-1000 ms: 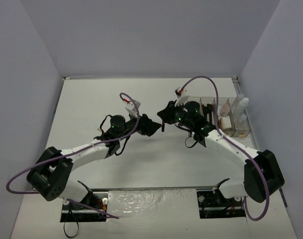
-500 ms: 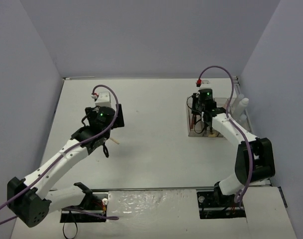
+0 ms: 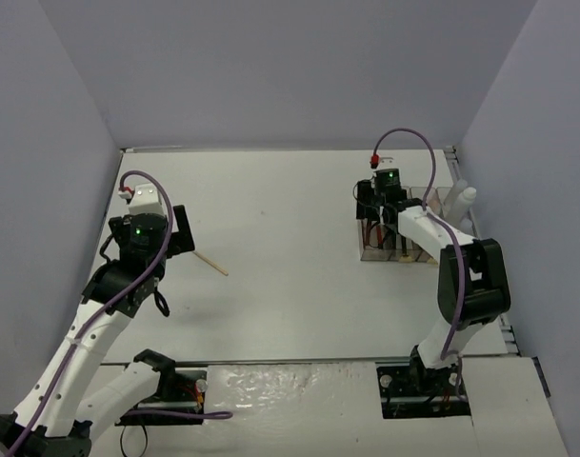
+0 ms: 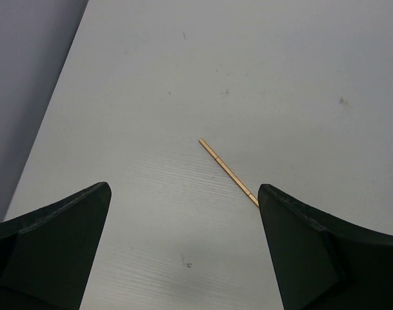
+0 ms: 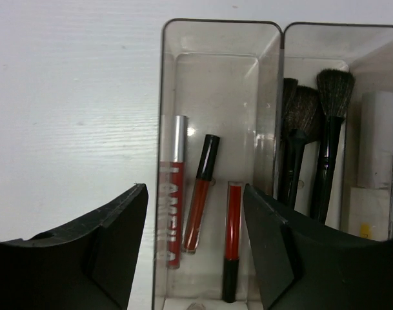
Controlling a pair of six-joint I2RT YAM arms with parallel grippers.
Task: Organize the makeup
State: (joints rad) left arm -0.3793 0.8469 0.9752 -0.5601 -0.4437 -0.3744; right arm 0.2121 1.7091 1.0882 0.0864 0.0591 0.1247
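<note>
A thin tan pencil (image 3: 211,263) lies alone on the white table; in the left wrist view it (image 4: 227,171) runs diagonally ahead of my open, empty left gripper (image 4: 183,258), which hovers above the table at the far left (image 3: 180,233). My right gripper (image 3: 368,205) is open and empty above the leftmost compartment of the clear organizer (image 3: 363,251). That compartment (image 5: 215,77) holds three red tubes (image 5: 201,194). The compartment beside it holds black-handled brushes (image 5: 328,142). White items (image 5: 377,148) show further right. A white-capped bottle (image 3: 464,197) stands at the organizer's right end.
The organizer stands at the back right, close to the right wall. Grey walls close in the table on the left, back and right. Both arm bases sit at the near edge.
The left arm has swung from the table's middle to the far left, and the tan pencil now lies bare on the table. The right arm has moved from the middle to the organizer.
</note>
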